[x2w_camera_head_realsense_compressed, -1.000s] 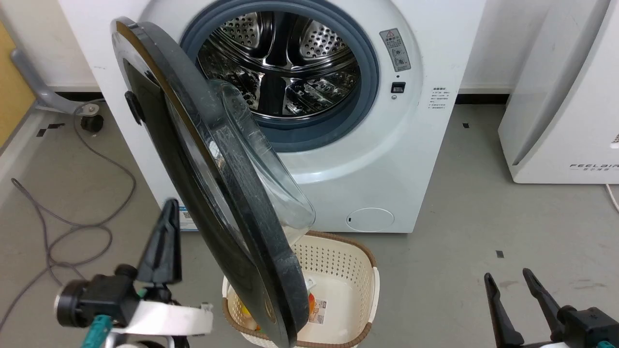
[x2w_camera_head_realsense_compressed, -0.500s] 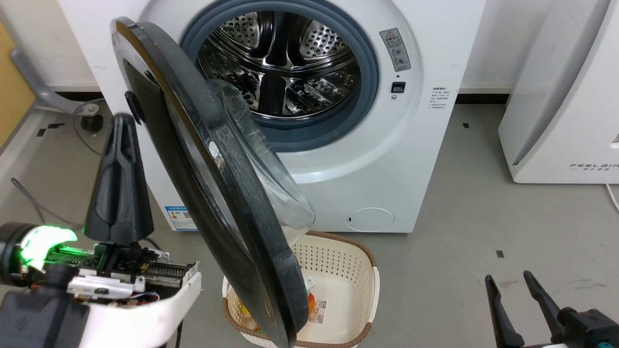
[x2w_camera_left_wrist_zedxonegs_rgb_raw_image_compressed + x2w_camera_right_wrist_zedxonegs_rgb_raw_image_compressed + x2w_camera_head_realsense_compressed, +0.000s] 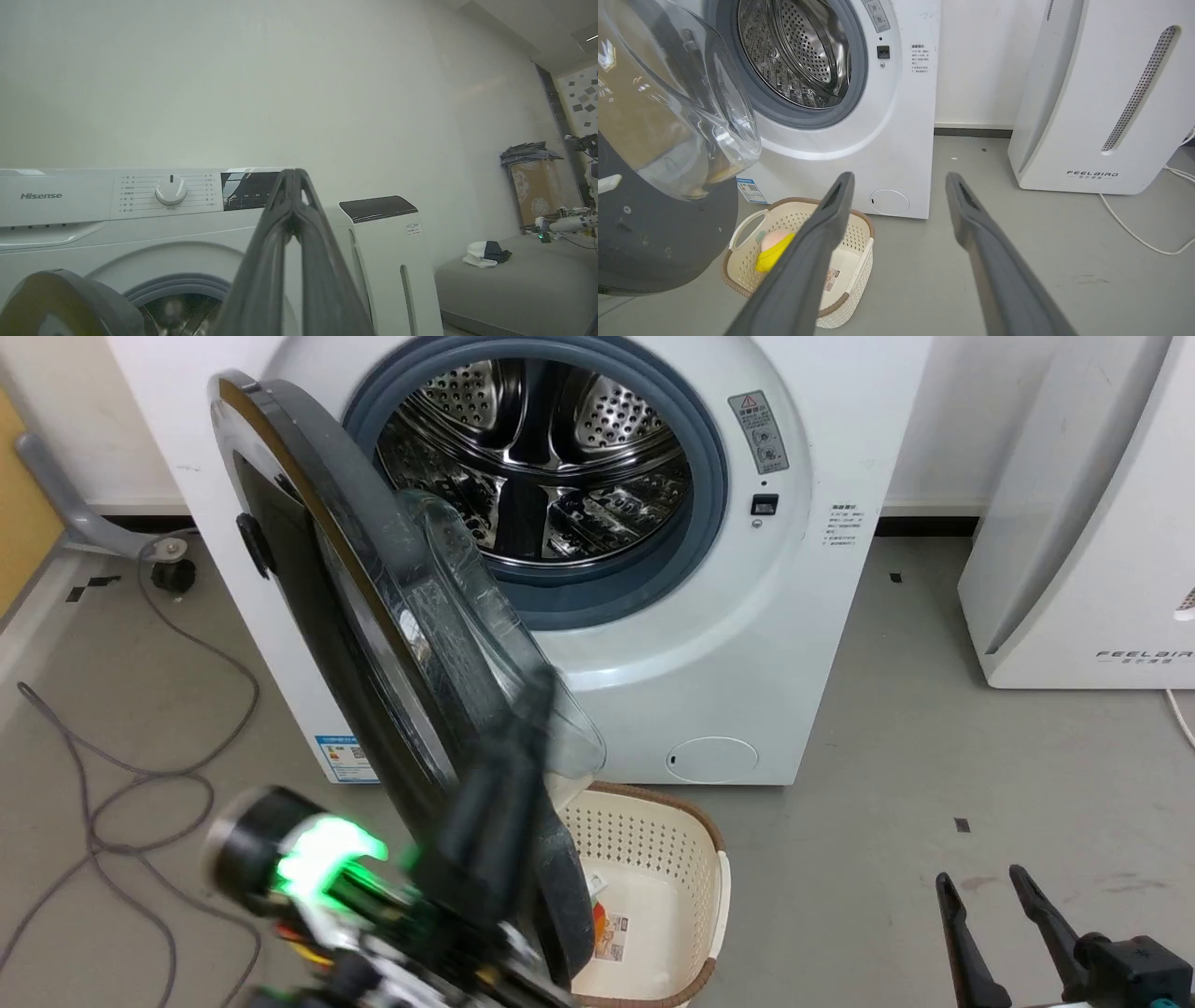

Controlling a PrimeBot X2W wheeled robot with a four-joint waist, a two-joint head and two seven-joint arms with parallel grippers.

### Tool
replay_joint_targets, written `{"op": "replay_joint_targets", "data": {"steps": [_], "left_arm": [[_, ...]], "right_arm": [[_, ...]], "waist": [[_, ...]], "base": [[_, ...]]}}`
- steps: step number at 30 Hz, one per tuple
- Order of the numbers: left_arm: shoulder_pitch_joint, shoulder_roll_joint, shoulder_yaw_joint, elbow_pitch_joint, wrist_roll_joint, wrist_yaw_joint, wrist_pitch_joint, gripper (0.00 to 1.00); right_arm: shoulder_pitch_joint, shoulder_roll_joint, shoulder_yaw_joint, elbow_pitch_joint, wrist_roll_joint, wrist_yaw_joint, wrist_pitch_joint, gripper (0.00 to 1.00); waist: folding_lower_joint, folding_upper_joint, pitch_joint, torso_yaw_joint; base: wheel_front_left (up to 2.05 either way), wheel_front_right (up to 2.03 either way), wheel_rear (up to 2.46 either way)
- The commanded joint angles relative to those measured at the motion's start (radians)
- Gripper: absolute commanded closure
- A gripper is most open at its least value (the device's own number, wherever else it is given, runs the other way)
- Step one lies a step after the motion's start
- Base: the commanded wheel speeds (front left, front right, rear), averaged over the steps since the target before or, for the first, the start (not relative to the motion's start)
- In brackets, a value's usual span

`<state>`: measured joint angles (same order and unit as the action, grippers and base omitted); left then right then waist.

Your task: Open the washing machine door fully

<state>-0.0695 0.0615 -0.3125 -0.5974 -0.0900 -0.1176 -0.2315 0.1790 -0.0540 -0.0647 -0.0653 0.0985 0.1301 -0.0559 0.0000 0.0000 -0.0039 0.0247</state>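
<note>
L. gripper [image 3: 539, 686], shut, now lies across lower rim of washing machine door [image 3: 322, 607] in head view, tips over glass bowl [image 3: 467, 607], vs. left of door earlier. Blue label [image 3: 342, 758], part-hidden before, shows whole.

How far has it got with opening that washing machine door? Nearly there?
Partly. The washing machine door is unlatched and stands about halfway out, baring the steel drum. The shut left pincer is at the door's inner side by the glass bowl, blurred, so contact is unclear; the right pincer hangs open, idle. Remaining: swinging the door wide.
</note>
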Motion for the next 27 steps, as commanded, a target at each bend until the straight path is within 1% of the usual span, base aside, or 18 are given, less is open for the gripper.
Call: {"op": "replay_joint_targets", "data": {"steps": [1, 5, 9, 15, 19, 27], "left_arm": [[0.024, 0.014, -0.040, 0.011, -0.013, -0.006, 0.012, 1.00], [0.068, 0.040, -0.134, 0.047, -0.043, -0.009, 0.051, 1.00], [0.118, 0.058, -0.185, 0.099, -0.065, -0.010, 0.099, 1.00], [0.173, 0.083, -0.245, 0.220, -0.090, -0.011, 0.184, 1.00], [0.170, 0.084, -0.259, 0.304, -0.090, -0.006, 0.211, 1.00], [0.087, 0.052, -0.234, 0.475, -0.076, 0.032, 0.207, 1.00]], "right_arm": [[0.007, 0.004, -0.002, 0.005, 0.007, 0.001, -0.004, 0.00], [0.004, 0.004, 0.001, 0.008, 0.005, 0.001, -0.003, 0.00], [0.003, 0.004, 0.003, 0.013, 0.004, 0.001, -0.001, 0.00], [0.002, 0.004, 0.003, 0.026, 0.010, 0.001, -0.002, 0.00], [-0.002, 0.004, 0.008, 0.034, 0.012, 0.001, -0.001, 0.00], [-0.008, 0.004, 0.011, 0.048, 0.019, 0.001, -0.001, 0.00]], "waist": [[0.0000, 0.0000, 0.001, 0.002], [0.0000, 0.0000, 0.002, 0.002], [0.0000, 0.0000, 0.002, -0.001], [0.0000, 0.0000, 0.005, 0.000], [0.0000, 0.0000, 0.006, -0.003], [0.0000, 0.0000, 0.018, -0.012]], "base": [[0.00, 0.00, 0.00], [0.00, 0.00, 0.00], [0.00, 0.00, 0.00], [0.00, 0.00, 0.00], [0.00, 0.00, 0.00], [0.00, 0.00, 0.00]]}}
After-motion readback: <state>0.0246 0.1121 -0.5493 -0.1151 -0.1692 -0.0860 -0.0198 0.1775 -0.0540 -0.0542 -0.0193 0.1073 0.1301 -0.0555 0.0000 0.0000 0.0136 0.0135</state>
